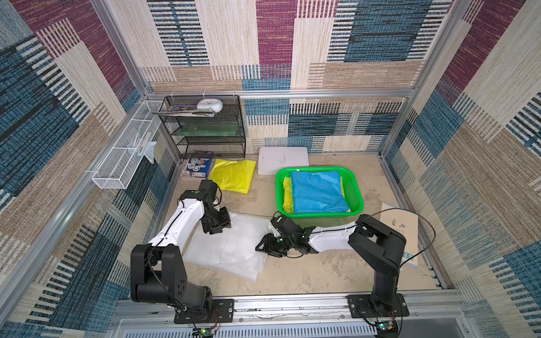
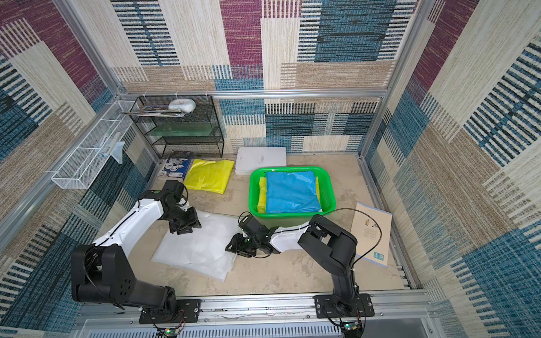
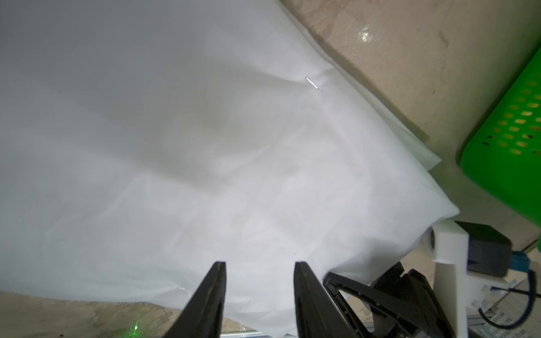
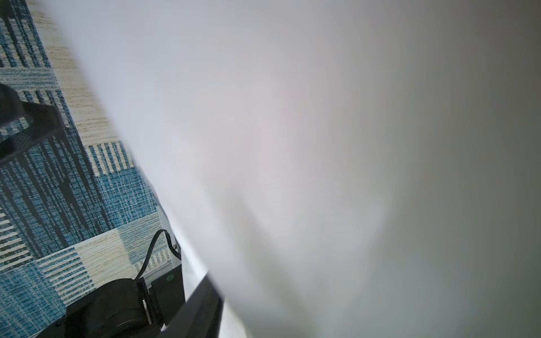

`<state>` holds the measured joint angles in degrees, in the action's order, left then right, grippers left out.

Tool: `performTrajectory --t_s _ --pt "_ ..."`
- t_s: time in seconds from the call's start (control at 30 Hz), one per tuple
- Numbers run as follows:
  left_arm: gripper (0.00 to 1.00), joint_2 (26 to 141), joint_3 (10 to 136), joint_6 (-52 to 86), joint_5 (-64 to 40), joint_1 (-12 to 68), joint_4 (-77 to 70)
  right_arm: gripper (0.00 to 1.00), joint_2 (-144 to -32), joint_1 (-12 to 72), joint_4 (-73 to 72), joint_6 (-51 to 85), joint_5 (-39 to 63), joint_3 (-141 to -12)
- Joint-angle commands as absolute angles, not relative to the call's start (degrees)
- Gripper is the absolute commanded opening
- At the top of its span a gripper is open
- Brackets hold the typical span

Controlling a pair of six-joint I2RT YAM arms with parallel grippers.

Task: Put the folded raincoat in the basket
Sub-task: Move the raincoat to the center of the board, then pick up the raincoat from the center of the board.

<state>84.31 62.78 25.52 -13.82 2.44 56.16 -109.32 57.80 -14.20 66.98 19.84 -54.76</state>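
Note:
The white folded raincoat (image 1: 231, 248) (image 2: 199, 248) lies flat on the table, in front and to the left of the green basket (image 1: 278, 187) (image 2: 251, 190). My left gripper (image 1: 218, 229) (image 3: 260, 263) hangs over its far left part, jaws apart, with white fabric (image 3: 205, 146) showing between them. My right gripper (image 1: 262, 244) (image 2: 231, 247) is at the raincoat's right edge. In the right wrist view the fabric (image 4: 322, 146) fills the picture and covers all but one finger (image 4: 205, 292). The basket's corner (image 3: 512, 131) shows in the left wrist view.
A blue raincoat (image 1: 317, 191) on a yellow one (image 1: 288, 196) fills the basket. Another yellow raincoat (image 1: 232, 175), a magazine (image 1: 197, 166) and white papers (image 1: 284, 159) lie at the back. A black mesh rack (image 1: 205, 128), a white wire basket (image 1: 126, 158), and a booklet (image 1: 398, 231) at right.

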Motion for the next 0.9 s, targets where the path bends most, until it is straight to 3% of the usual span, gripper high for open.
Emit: performTrajectory --t_s 0.0,0.3,0.4,0.6,0.87 --pt "0.43 84.0 62.8 25.2 -14.8 2.4 56.2 0.35 -110.7 58.0 -10.2 64.1 18.0 -56.9" --pt "0.43 83.0 63.0 25.0 -14.2 2.3 56.1 0.0 -113.7 57.9 -7.6 56.0 21.1 -62.2" --pt "0.42 82.6 63.1 25.0 -14.0 2.3 56.2 0.0 -113.6 57.6 -1.1 49.9 21.8 -66.1" --pt "0.45 80.1 63.0 24.7 -11.8 2.3 56.2 0.0 -112.5 55.3 26.1 33.0 18.7 -76.7" --pt "0.48 79.7 60.0 29.9 -6.5 2.3 57.8 0.0 -105.2 50.9 41.0 22.7 13.9 -73.0"
